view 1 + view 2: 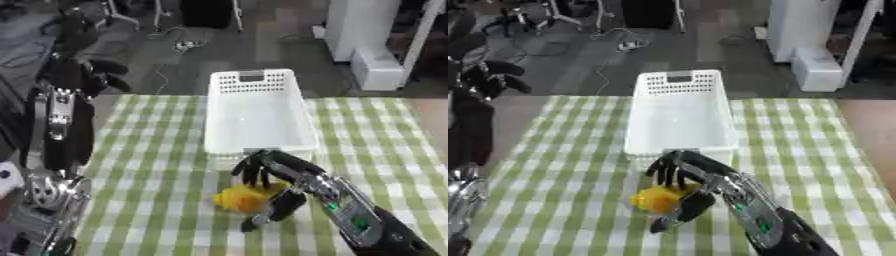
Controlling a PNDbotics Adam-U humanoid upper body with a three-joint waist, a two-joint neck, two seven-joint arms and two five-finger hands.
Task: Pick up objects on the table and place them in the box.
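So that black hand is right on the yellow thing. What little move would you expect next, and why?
Probably a short lift. The right hand has its fingers and thumb curled around the yellow object, which seems to rest on the checked table just short of the white box.

right hand (682,186) is curling its fingers and thumb around a yellow thing (655,199) | yellow thing is sitting on the green and white checked cloth (553,165), just in front of the white box (680,120) | left hand (487,75) is hanging up at the left edge, fingers open
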